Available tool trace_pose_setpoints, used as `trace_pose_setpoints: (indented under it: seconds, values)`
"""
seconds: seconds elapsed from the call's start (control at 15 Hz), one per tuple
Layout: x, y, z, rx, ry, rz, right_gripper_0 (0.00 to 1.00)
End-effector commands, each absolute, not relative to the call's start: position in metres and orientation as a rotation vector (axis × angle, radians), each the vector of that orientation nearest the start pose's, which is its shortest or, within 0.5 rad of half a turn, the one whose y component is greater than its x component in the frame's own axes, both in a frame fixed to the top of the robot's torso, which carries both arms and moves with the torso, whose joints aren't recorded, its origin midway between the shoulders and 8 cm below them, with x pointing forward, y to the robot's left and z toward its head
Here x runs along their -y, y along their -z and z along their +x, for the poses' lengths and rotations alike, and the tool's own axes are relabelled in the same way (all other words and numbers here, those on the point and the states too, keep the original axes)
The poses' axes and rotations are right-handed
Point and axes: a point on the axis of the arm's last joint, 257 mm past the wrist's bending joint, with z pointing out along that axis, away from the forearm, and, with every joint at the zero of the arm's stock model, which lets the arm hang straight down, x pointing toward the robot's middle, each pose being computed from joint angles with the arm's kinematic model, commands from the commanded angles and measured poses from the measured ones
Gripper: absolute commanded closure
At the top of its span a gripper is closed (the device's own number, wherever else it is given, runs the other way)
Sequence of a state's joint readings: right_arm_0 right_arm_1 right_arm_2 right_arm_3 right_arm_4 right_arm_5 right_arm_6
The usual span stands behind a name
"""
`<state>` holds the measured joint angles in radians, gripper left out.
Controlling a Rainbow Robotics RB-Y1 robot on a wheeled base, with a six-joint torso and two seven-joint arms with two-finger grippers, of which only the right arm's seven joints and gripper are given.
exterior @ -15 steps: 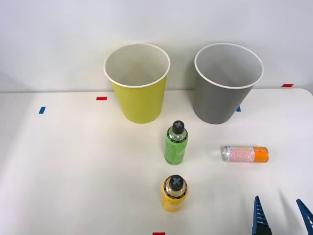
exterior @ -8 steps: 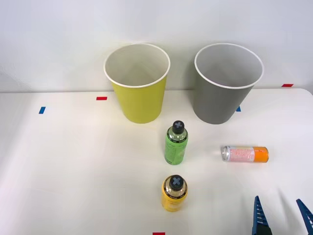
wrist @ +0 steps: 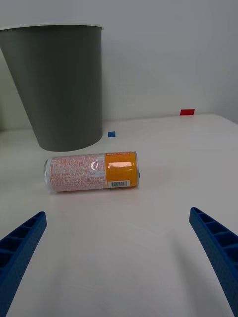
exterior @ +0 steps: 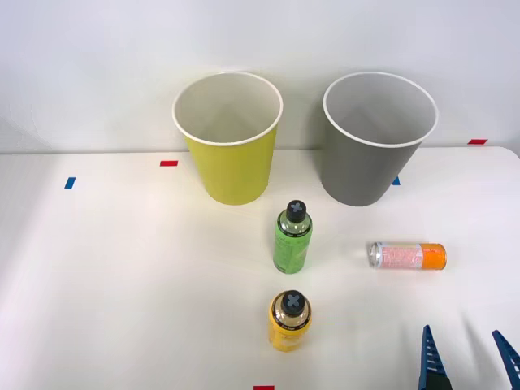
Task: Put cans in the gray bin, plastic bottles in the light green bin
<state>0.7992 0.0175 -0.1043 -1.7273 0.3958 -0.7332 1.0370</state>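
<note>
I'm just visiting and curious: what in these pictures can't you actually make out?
- Right gripper: front view, cut off by the bottom edge; just the open blue fingers show.
- Gray bin: wrist view, its inside is hidden by its own wall.
- Can: front view, print too small to read.
- Yellow bottle: front view, seen from above, so its label is unreadable.

Down at the front view's lower edge, the right arm's blue ribbed gripper (exterior: 470, 357) is cut off, just two fingertips poking up. From the wrist, the tall gray cup-shaped bin (wrist: 59, 84) loses one side past the picture's edge, and its white inside is hidden.
</note>
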Motion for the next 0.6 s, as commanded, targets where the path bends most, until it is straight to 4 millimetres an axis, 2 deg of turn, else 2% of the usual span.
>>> trace_pose_setpoints:
  seconds: [0.07, 0.6]
  values:
    - [0.3048, 0.2882, 0.2700, -1.497, 0.007, 0.086, 0.00]
    - [0.3048, 0.2882, 0.2700, -1.497, 0.007, 0.086, 0.00]
